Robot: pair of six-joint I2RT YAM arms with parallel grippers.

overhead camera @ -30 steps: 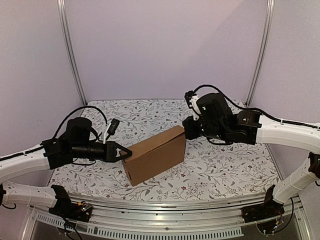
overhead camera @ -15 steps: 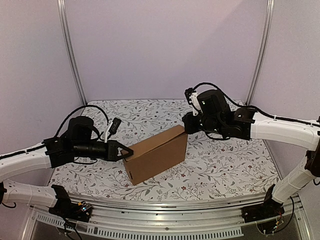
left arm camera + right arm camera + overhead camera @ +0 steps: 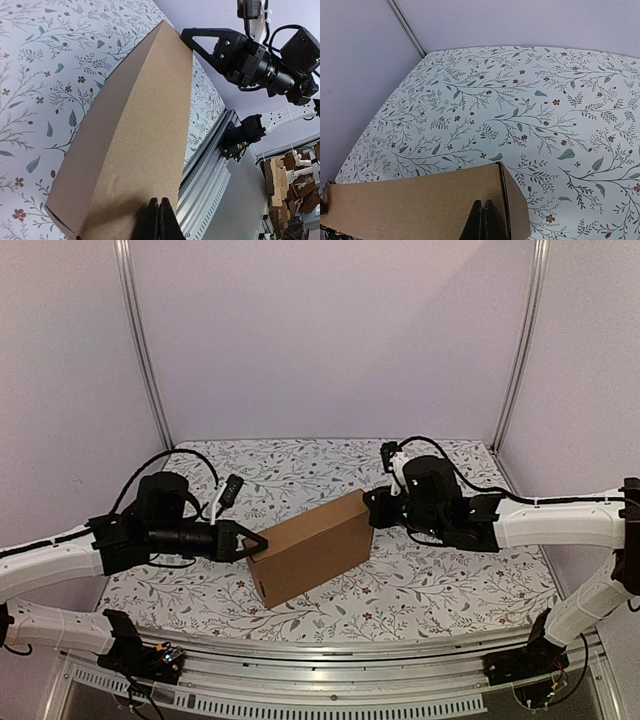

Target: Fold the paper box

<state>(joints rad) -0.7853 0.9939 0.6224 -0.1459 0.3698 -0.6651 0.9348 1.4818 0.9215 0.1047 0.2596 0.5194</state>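
Observation:
The paper box [image 3: 312,550] is a closed plain brown cardboard box lying slanted on the flowered table. My left gripper [image 3: 262,543] is shut, its tip against the box's near-left end; in the left wrist view [image 3: 159,206] the closed fingers rest over the box's face [image 3: 135,130]. My right gripper [image 3: 369,498] is shut, its tip at the box's far-right top corner; in the right wrist view [image 3: 483,207] the closed fingers sit over the box top [image 3: 415,202] near its end edge. Neither gripper holds anything.
The flowered table cover [image 3: 440,570] spreads around the box. A metal rail [image 3: 320,665] runs along the near edge. Upright posts [image 3: 140,340] stand at the back corners before purple walls.
My right gripper has lowered, staying at the box's far corner. The box and my left gripper have barely moved.

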